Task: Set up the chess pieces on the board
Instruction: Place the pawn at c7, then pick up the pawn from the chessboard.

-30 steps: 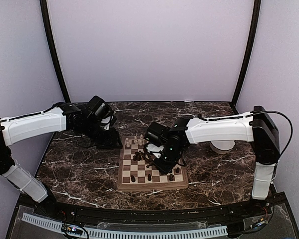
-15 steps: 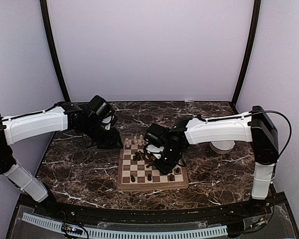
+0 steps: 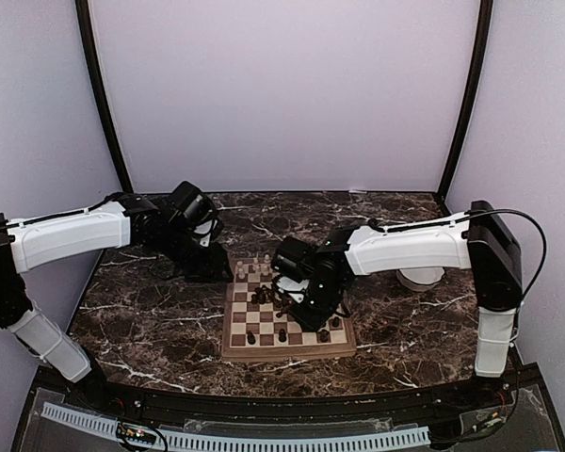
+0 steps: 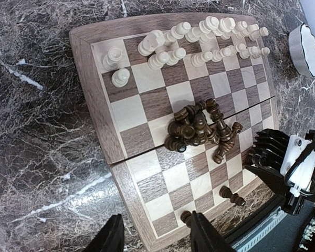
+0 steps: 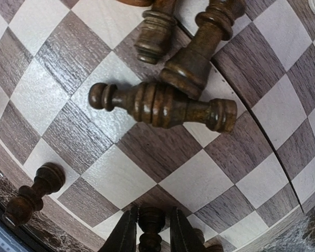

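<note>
The right pincer (image 5: 153, 212) hangs low over the board (image 5: 194, 181), near its near-right corner. Its two fingers (image 5: 127, 233) flank a single upright dark piece (image 5: 151, 224), one on each side and very close. I cannot tell whether they press on it or stand just free of it. Just beyond the fingertips a dark piece (image 5: 163, 105) lies on its side across two squares. Another toppled one touches it from the far side, and a second lies close by, clear of it. At the near rim another dark piece (image 5: 31, 195) sits apart, well to one side of the fingers.

The left pincer (image 4: 156, 216) is released, fingers spread, with nothing between them. It hangs off the board's far-left corner, above the marble surface (image 3: 160, 320).

The dark heap (image 4: 199, 128) is piled at mid-board, across the seam where the two halves meet. The cream pieces (image 4: 199, 34) crowd the far two rows, all upright. Two of them stand apart at one end of those rows.

Bare squares lie between the heap and the cream rows, and along the board's left side. A few dark pieces stand singly in the near rows. The thick rim frames all four sides, and a white bowl (image 4: 303, 44) sits on the surface well off to the right
</note>
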`<state>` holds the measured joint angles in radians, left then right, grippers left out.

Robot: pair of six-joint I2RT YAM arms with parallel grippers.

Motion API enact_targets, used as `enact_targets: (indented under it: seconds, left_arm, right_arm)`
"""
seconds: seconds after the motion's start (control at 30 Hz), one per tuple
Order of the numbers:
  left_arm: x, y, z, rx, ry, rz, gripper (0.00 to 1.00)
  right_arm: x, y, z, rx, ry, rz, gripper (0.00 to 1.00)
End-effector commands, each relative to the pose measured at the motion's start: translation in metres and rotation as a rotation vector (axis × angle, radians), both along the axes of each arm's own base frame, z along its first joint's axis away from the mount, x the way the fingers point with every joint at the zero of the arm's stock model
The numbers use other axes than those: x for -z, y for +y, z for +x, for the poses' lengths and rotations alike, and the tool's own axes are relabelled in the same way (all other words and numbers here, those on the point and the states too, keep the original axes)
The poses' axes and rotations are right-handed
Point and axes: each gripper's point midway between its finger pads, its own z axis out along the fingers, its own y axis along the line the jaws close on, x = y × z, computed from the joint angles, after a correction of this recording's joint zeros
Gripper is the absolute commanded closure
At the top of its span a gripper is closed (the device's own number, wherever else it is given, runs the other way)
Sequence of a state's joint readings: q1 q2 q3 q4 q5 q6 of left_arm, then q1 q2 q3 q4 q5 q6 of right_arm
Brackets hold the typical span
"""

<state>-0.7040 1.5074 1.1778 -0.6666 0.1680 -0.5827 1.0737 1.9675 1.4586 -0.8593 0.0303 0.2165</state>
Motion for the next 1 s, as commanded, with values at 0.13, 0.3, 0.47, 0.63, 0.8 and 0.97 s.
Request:
enact_targets:
  seconds: [0.13, 0.3, 0.47, 0.63, 0.8, 0.97]
  left_arm:
    - [-0.007, -0.002, 0.004, 0.028, -0.022, -0.001, 0.54]
    - [-0.004, -0.011, 0.003, 0.078, -0.02, -0.031, 0.54]
    - [-0.003, -0.024, 0.009, 0.132, -0.02, -0.045, 0.56]
    - [0.016, -0.029, 0.016, 0.158, 0.023, 0.005, 0.62]
    - [0.03, -0.04, 0.024, 0.218, 0.051, 0.034, 0.66]
    - [0.038, -0.047, 0.028, 0.257, 0.075, 0.043, 0.66]
  right_arm:
    - [-0.025, 0.009, 0.008, 0.009, -0.061, 0.046, 0.72]
    - [-0.054, 0.018, 0.01, -0.022, -0.079, 0.139, 0.7]
    - [-0.075, 0.016, 0.014, 0.01, -0.105, 0.214, 0.7]
    - [-0.082, 0.009, 0.02, 0.076, -0.125, 0.26, 0.7]
    - [-0.077, 0.003, 0.023, 0.09, -0.13, 0.242, 0.7]
    - [-0.075, -0.001, 0.024, 0.108, -0.131, 0.248, 0.7]
